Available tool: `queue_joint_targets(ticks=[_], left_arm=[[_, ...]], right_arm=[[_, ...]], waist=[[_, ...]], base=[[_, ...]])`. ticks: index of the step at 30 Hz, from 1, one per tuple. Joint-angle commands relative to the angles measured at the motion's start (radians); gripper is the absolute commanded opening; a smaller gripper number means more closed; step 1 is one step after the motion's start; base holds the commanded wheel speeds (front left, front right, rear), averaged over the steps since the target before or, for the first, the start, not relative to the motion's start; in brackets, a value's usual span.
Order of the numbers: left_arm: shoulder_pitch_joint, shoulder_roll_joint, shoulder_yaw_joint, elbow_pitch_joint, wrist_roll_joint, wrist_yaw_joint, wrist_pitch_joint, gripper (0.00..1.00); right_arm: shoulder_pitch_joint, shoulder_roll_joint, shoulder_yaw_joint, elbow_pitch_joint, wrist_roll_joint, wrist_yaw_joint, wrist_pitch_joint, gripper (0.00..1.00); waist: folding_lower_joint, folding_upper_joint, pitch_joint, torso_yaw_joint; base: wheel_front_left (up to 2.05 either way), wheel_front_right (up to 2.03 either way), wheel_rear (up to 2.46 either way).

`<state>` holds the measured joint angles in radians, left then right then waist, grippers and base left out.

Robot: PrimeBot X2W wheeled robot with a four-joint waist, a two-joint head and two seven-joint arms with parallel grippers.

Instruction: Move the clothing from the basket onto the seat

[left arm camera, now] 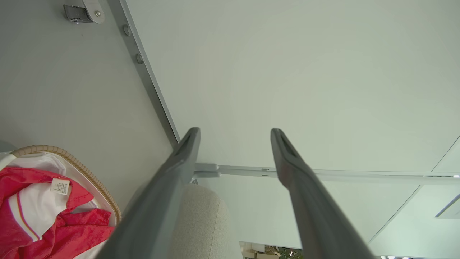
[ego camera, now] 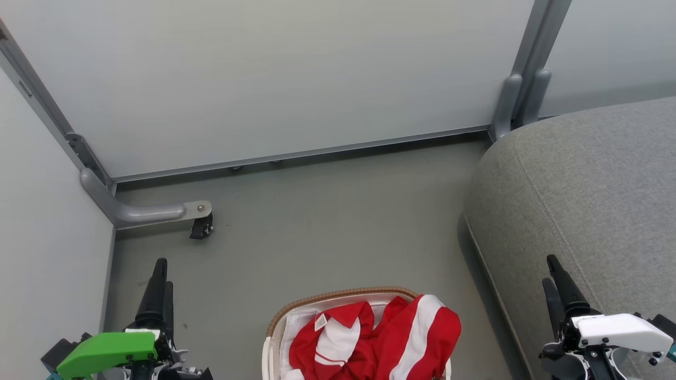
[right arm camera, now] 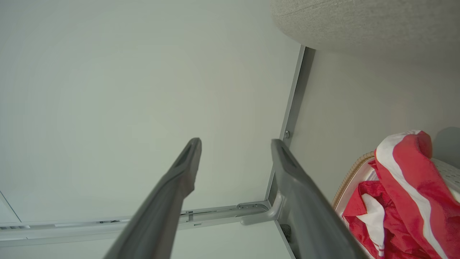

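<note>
Lying heaped in the basket on the floor near the seat, the red-and-white clothing is draping over the basket's rim while the left claw and the right claw are hovering on either side, each with fingers spread apart, gripping nothing.

Pale panels edge the grey floor; a metal foot bears, seemingly, a caster.

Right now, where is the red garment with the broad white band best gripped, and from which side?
Probably its raised fold over the basket rim, from above on the seat side: it bulges highest, loose, clear of the collared garment.
</note>
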<state>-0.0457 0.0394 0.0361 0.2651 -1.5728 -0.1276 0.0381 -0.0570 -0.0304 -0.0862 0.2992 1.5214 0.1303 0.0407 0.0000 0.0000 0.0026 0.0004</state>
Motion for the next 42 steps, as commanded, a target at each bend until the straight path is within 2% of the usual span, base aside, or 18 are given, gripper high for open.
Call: queue_joint_targets(ticks=[1,8,22,34,42], left_arm=[[-0.004,0.005,-0.007,-0.024,0.024,-0.002,-0.012,1.0],[-0.002,0.005,-0.025,-0.054,0.116,-0.002,-0.04,1.0],[0.009,0.007,-0.037,-0.115,0.412,-0.002,-0.094,1.0],[0.031,0.008,-0.073,-0.13,0.671,0.031,-0.134,1.0],[0.045,0.009,-0.089,-0.128,0.787,0.045,-0.157,1.0]], right_arm=[[-0.012,-0.009,-0.006,-0.012,-0.031,0.0,-0.014,1.0],[-0.019,-0.01,-0.03,-0.014,-0.13,0.0,-0.043,1.0],[-0.008,-0.013,-0.013,-0.104,-0.473,0.0,-0.096,1.0],[0.012,-0.015,0.025,-0.123,-0.71,0.0,-0.136,1.0],[0.02,-0.016,0.037,-0.11,-0.83,0.0,-0.16,1.0]], waist=[[0.0,0.0,0.0,0.0],[0.0,0.0,0.0,0.001],[0.0,0.0,0.002,0.003],[0.0,0.0,0.004,0.005],[0.0,0.0,0.004,0.006]], base=[[0.0,0.0,0.0],[0.0,0.0,0.0],[0.0,0.0,0.0],[0.0,0.0,0.0],[0.0,0.0,0.0]])
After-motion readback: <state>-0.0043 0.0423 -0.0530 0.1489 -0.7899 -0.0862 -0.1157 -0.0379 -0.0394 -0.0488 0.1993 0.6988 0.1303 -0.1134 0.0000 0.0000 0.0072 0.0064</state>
